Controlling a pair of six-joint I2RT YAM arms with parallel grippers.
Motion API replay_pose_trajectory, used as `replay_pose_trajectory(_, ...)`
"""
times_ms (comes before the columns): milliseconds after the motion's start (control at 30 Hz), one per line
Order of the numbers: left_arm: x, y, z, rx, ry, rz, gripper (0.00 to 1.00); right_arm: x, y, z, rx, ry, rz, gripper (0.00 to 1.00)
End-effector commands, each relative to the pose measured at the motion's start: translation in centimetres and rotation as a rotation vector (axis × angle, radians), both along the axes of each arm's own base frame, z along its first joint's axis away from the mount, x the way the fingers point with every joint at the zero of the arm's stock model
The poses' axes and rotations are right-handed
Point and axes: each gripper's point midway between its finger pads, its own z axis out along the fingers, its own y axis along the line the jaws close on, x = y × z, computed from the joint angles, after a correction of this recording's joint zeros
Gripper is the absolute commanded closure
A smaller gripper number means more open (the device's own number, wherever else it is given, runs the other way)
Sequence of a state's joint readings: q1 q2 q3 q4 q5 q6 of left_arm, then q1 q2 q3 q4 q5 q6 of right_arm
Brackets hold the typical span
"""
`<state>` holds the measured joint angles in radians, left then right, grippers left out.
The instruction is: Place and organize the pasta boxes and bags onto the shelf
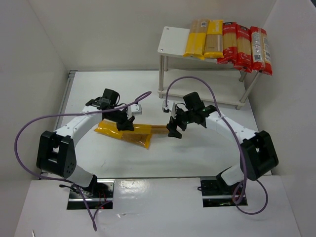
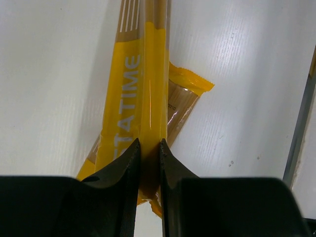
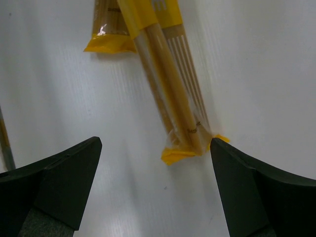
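Black fingers of my left gripper (image 2: 149,144) are pinched narrow on a yellow spaghetti packet (image 2: 153,74). It crosses over a second yellow packet (image 2: 183,101) on the table (image 2: 59,74), in front of the shelf (image 1: 173,42). My right gripper (image 3: 155,143) stands wide at the packet's far end, holding nothing. Yellow and red packets (image 1: 227,42) line the shelf's top board.

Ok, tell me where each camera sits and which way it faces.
Top external: above and behind the robot, looking down on the table and shelf; both arms show.
Left wrist: on that wrist, looks along the left gripper, shut on a yellow packet.
Right wrist: on that wrist, looks down past the open right gripper at that packet's end.
Shared: all three see that packet.
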<state>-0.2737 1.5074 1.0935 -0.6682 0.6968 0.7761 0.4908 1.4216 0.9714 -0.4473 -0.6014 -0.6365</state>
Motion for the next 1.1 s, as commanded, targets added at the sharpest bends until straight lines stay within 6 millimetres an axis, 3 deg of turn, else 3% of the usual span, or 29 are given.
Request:
replay_pose_trajectory(0, 0.0, -0.9, 1.3, -0.052, -0.01, 0.001, 1.0, 4.1, 2.1, 3.8, 0.098, -0.168, 0.054, 0.01)
replay_pose_trajectory(167, 0.1, -0.7, 0.9, -0.035, -0.015, 0.01, 1.0, 6.3, 2.5, 1.6, 0.075, -0.138, 0.074, 0.01)
replay_pose_trajectory(400, 0.3, -0.6, 0.9, -0.033, -0.013, 0.026, 1.0, 6.6, 2.9, -2.2, 0.056, -0.055, 0.117, 0.01)
replay_pose_trajectory(467, 0.5, -0.7, 1.0, -0.035, -0.021, 0.026, 1.0, 6.2, 2.9, -3.4, 0.044, -0.01, 0.128, 0.01)
replay_pose_trajectory(533, 0.5, -0.6, 0.6, -0.026, -0.008, 0.037, 1.0, 6.3, 3.2, -2.9, 0.054, -0.009, 0.153, 0.01)
replay_pose_trajectory(733, 0.5, -0.6, 0.6, -0.026, -0.008, 0.037, 1.0, 5.5, 4.0, -3.6, 0.048, 0.034, 0.182, 0.01)
replay_pose_trajectory(800, 0.5, -0.6, 0.6, -0.026, -0.008, 0.037, 1.0, 5.2, 4.1, -4.8, 0.023, 0.07, 0.184, 0.01)
replay_pose_trajectory(867, 0.5, -0.6, 0.6, -0.026, -0.008, 0.037, 1.0, 5.7, 4.5, -4.7, 0.008, 0.073, 0.158, 0.01)
replay_pose_trajectory(1067, 0.7, -0.3, 0.2, -0.01, -0.013, 0.045, 1.0, 4.1, 5.7, -7.0, -0.101, 0.111, 0.167, 0.01)
